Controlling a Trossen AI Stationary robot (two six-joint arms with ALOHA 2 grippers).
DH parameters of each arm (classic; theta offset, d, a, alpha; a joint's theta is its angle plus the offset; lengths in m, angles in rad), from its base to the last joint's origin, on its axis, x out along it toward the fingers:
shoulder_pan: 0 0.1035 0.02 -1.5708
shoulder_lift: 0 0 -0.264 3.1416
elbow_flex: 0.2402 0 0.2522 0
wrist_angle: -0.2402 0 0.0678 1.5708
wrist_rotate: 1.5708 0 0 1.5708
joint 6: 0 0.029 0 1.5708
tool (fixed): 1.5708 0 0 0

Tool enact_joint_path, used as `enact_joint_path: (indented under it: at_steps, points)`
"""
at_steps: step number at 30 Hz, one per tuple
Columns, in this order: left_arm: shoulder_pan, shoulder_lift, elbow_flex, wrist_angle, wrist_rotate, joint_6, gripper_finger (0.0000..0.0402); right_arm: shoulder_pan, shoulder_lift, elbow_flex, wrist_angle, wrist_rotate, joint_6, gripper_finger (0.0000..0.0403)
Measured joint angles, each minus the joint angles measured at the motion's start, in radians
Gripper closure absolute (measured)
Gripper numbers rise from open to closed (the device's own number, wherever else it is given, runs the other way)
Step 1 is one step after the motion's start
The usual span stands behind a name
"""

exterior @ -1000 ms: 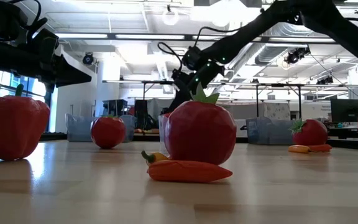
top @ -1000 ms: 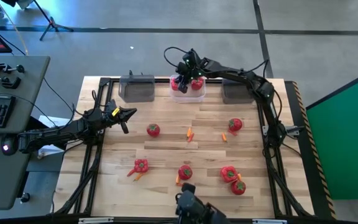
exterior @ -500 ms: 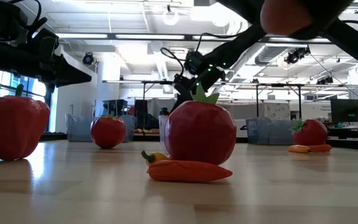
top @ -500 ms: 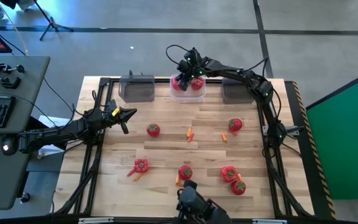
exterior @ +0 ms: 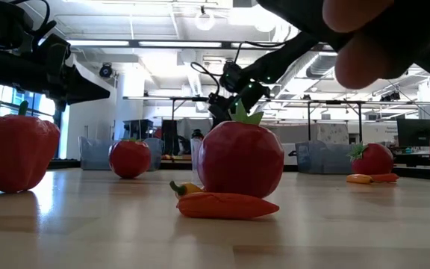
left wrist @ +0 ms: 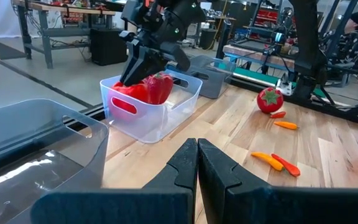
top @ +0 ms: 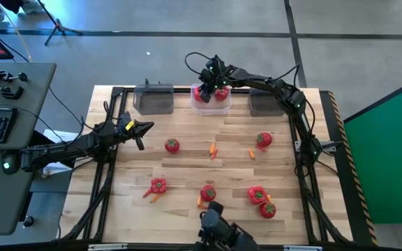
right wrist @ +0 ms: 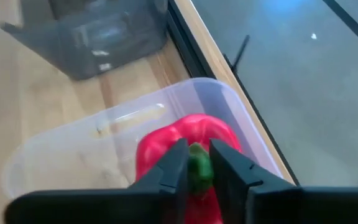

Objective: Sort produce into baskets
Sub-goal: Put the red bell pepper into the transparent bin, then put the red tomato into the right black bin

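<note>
My right gripper [top: 210, 82] is over the clear basket [top: 211, 104] at the far edge, slightly open at a red bell pepper [right wrist: 188, 146]. A second red piece [left wrist: 126, 93] lies in that basket. Dark grey baskets stand to its left [top: 153, 97] and right [top: 265, 103]. My left gripper [top: 142, 128] is shut and empty above the table's left side. Tomatoes [top: 172, 145] [top: 264, 139] [top: 208, 192], peppers [top: 158, 185] [top: 256, 194] and carrot pieces [top: 213, 148] lie on the table. My right gripper is letting go of the pepper's green stem [right wrist: 197, 167] between its two fingers, coming from above and pointing down. The pepper [left wrist: 158, 87] sits below the fingers, inside the clear basket. Whether it touches the basket's floor, I cannot tell.
Another tomato [top: 267, 209] lies near the front right. A carrot piece [top: 251, 153] lies right of centre, and another [exterior: 226, 205] lies in front of the tomato nearest the low camera. A blurred pinkish shape [exterior: 379, 37] fills the low view's top right. A black frame [top: 110, 160] borders the table.
A blurred pinkish shape has come into the low view's top right and grown larger. My right gripper has stayed over the clear basket and begun to let go of the pepper.
</note>
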Motion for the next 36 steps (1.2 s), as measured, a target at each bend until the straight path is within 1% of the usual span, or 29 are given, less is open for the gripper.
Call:
enact_joint_path:
  at_steps: [9, 14, 18, 22, 30, 36]
  points:
    - [0.000, 0.000, 0.000, 0.000, 0.000, -0.017, 0.0402, 0.000, 0.000, 0.000, -0.007, 0.020, -0.003, 0.0245]
    - [0.000, 0.000, 0.000, 0.000, 0.000, -0.017, 0.0402, 0.002, 0.000, 0.000, -0.008, 0.012, -0.024, 0.0215]
    - [0.000, 0.000, 0.000, 0.000, 0.000, -0.017, 0.0402, 0.016, -0.003, 0.000, -0.005, 0.013, -0.043, 0.0207]
    - [0.000, 0.000, 0.000, 0.000, 0.000, -0.014, 0.0402, 0.027, -0.024, 0.000, 0.005, 0.039, -0.069, 0.0206]
    - [0.000, 0.000, 0.000, -0.002, 0.000, -0.015, 0.0402, 0.026, -0.050, 0.002, 0.008, 0.043, -0.065, 0.0205]
    - [0.000, 0.000, 0.000, -0.002, 0.000, -0.009, 0.0401, 0.048, -0.118, 0.002, -0.032, 0.029, -0.082, 0.0206]
